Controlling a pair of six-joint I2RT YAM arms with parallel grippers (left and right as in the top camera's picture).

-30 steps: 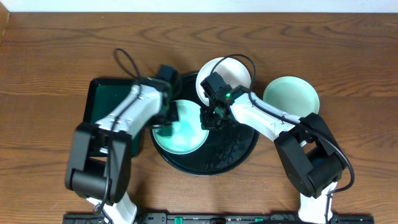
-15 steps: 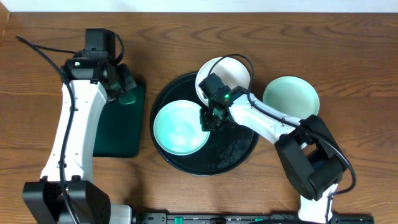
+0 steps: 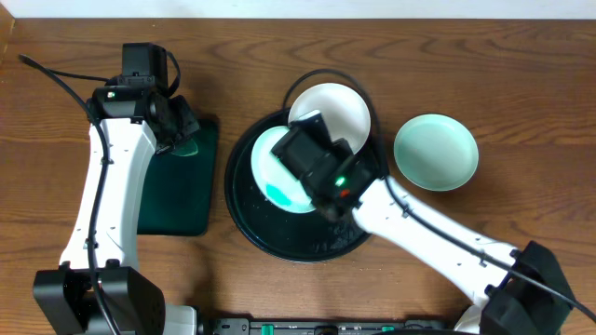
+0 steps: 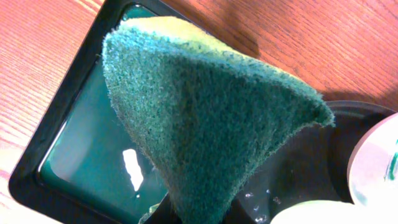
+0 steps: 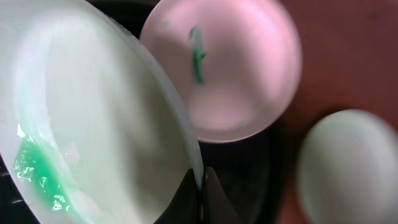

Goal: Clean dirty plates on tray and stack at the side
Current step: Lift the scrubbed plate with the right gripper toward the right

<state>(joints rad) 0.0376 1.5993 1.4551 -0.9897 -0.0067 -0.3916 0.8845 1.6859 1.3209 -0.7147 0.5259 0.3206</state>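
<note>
My right gripper [image 5: 200, 186] is shut on the rim of a pale mint plate [image 5: 93, 118], which it holds tilted above the black tray [image 3: 244, 219]. Green liquid pools at the plate's low edge. In the overhead view the right gripper [image 3: 307, 177] is over the tray's middle, with the held plate [image 3: 277, 166] to its left. A white plate [image 3: 333, 110] with a teal smear leans on the tray's back rim. A mint plate [image 3: 436, 152] lies on the table to the right. My left gripper [image 3: 180, 128] is shut on a green sponge [image 4: 211, 112] over the dark green rectangular tray [image 3: 177, 200].
The green rectangular tray [image 4: 87, 149] holds a shallow film of liquid and sits just left of the black tray [image 4: 311, 168]. Wet spots lie on the black tray's floor. Bare wooden table surrounds both trays.
The left arm swung the sponge off the plate and out to the green tray. The right gripper has lifted the plate by its rim, tilted it and moved toward the tray's middle.
</note>
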